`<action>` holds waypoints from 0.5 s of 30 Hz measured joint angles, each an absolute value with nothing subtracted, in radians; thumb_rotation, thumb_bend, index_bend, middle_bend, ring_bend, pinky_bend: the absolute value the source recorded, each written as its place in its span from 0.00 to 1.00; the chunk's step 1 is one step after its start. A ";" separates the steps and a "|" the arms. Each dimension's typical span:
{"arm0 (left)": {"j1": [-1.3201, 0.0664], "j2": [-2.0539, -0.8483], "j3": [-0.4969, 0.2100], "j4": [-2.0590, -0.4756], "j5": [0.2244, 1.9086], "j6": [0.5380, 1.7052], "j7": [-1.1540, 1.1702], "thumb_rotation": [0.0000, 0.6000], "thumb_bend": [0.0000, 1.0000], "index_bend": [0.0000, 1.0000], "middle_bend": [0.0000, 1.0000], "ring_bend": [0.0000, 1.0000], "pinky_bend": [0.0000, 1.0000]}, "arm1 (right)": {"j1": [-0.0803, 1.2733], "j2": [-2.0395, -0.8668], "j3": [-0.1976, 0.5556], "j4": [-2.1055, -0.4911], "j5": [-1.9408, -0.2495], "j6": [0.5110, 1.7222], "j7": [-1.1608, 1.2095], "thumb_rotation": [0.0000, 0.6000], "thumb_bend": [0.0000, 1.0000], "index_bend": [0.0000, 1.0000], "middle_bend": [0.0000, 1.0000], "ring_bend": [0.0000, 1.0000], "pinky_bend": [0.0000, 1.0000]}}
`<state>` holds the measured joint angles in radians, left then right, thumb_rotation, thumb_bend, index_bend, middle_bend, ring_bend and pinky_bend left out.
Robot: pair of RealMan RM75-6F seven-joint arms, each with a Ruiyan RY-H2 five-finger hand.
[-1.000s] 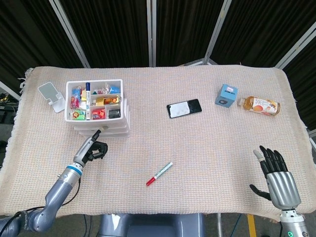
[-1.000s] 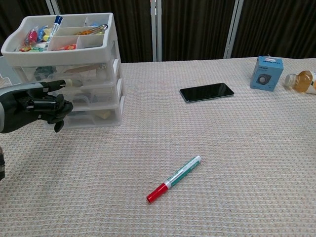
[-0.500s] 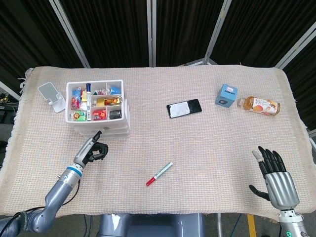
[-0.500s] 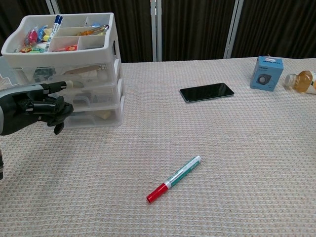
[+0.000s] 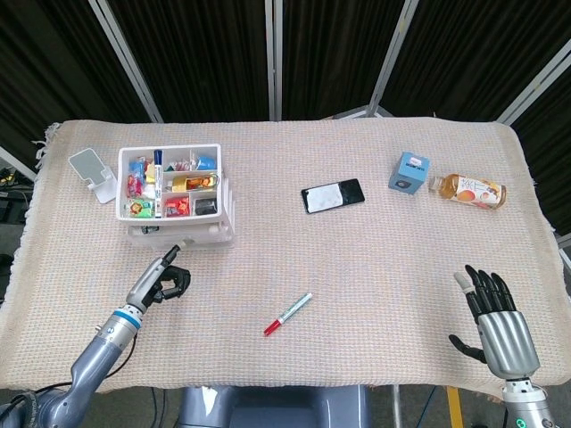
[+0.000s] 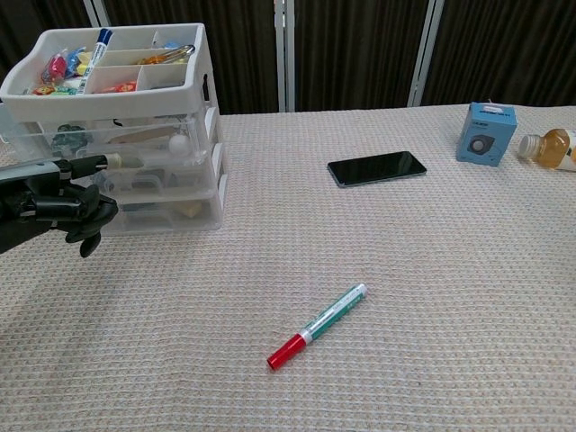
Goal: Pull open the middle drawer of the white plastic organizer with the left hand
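The white plastic organizer (image 5: 225, 183) stands at the left of the table, its top tray full of small colourful items. In the chest view its three clear drawers show under the tray (image 6: 208, 67). The top drawer (image 6: 166, 173) sticks out a little toward me. My left hand (image 6: 56, 200) is in front of it, one finger stretched onto the drawer's front and the others curled. From the head view that hand (image 5: 166, 279) lies just below the organizer. My right hand (image 5: 493, 323) hovers at the near right edge with its fingers spread, holding nothing.
A red-capped green marker (image 5: 287, 314) lies near the table's middle front. Further back are a black phone (image 5: 332, 195), a blue box (image 5: 409, 172) and a small bottle (image 5: 471, 190) on its side. A white phone stand (image 5: 92, 172) sits left of the organizer.
My left hand has drawn back toward me and to the left, its finger staying on the top drawer, which has slid out slightly. The right hand has stayed put.
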<state>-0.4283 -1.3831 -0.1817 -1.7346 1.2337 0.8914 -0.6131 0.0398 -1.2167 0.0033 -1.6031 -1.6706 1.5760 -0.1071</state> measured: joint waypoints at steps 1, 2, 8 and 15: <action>-0.423 -1.376 -0.179 -1.738 1.242 0.898 -0.617 1.00 0.90 0.09 0.78 0.78 0.65 | 0.039 -1.216 0.004 -1.604 -1.670 1.578 -0.106 1.00 0.02 0.00 0.00 0.00 0.00; -0.419 -1.370 -0.176 -1.741 1.248 0.905 -0.622 1.00 0.90 0.09 0.78 0.78 0.65 | 0.039 -1.216 0.005 -1.604 -1.670 1.579 -0.105 1.00 0.02 0.00 0.00 0.00 0.00; -0.395 -1.346 -0.160 -1.746 1.269 0.932 -0.645 1.00 0.90 0.09 0.78 0.78 0.65 | 0.039 -1.218 0.004 -1.601 -1.672 1.578 -0.104 1.00 0.02 0.00 0.00 0.00 0.00; -0.373 -1.340 -0.137 -1.732 1.295 0.962 -0.666 1.00 0.90 0.11 0.78 0.78 0.65 | 0.039 -1.221 0.005 -1.599 -1.672 1.578 -0.107 1.00 0.02 0.00 0.00 0.00 0.00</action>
